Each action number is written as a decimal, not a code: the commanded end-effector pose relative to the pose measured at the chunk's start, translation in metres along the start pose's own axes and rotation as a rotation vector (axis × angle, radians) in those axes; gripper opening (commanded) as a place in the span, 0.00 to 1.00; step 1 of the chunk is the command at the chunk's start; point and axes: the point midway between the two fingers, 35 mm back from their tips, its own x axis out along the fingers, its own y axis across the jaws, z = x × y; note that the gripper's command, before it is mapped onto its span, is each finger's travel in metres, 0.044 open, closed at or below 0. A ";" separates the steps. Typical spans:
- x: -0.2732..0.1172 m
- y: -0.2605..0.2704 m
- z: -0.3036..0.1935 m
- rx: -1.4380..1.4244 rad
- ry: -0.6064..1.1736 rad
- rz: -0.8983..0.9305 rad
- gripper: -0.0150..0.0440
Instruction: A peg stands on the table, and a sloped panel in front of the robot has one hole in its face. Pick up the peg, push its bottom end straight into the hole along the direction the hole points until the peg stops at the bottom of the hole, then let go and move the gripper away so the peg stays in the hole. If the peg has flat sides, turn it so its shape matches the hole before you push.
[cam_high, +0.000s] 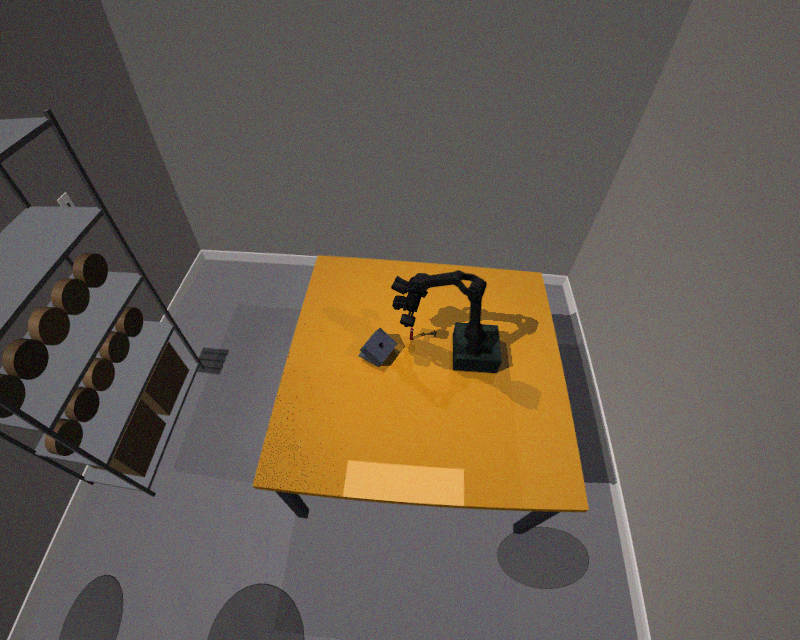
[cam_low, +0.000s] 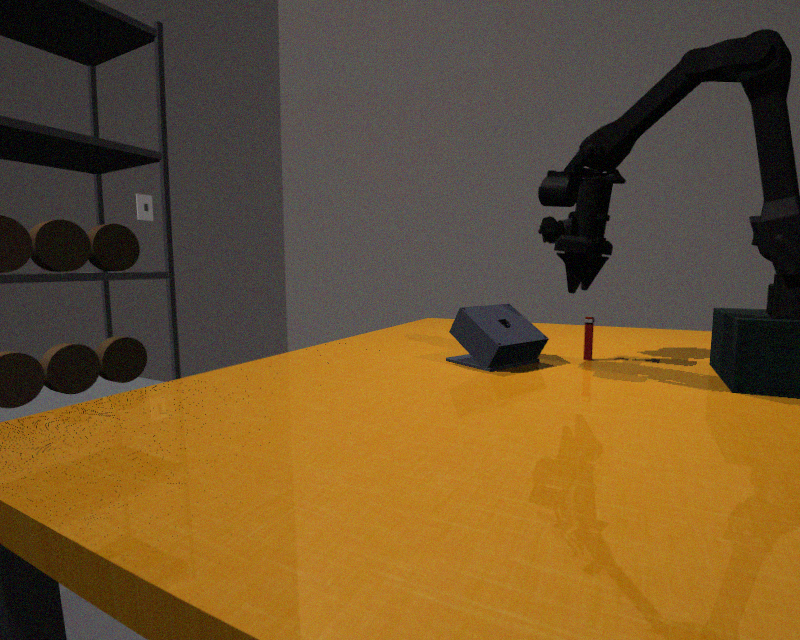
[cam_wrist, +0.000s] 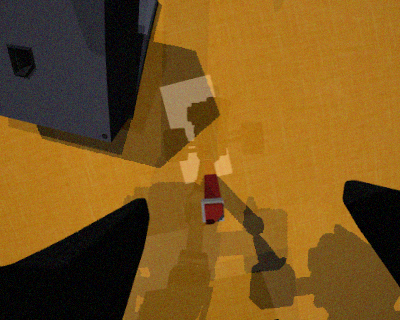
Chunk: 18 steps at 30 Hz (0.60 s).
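Observation:
The red peg (cam_high: 411, 334) (cam_low: 588, 341) (cam_wrist: 212, 187) stands upright on the table, with a light grey band near its top. The sloped blue-grey panel (cam_high: 372, 348) (cam_low: 523, 333) (cam_wrist: 65, 85) stands beside it, farther from the robot's base. Its face has one dark hole (cam_high: 380, 345) (cam_low: 505, 323) (cam_wrist: 21, 61), which looks angular with flat sides in the wrist view. My gripper (cam_low: 578, 290) (cam_wrist: 246, 199) is open and empty, pointing down above the peg. In the wrist view the peg shows between the fingertips, nearer the left one, but it stands lower than them.
The orange table (cam_high: 427, 427) (cam_low: 333, 467) carries the dark green robot base (cam_high: 476, 360) (cam_low: 753, 353). The panel's lower corner is close to the peg. A shelf rack (cam_high: 120, 253) (cam_low: 166, 200) with round wooden items stands beyond the table on the left.

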 end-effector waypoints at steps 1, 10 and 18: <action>0.020 0.011 -0.021 0.018 0.121 0.014 1.00; 0.023 0.015 -0.025 0.020 0.137 0.016 1.00; 0.032 0.015 -0.025 0.020 0.137 0.016 1.00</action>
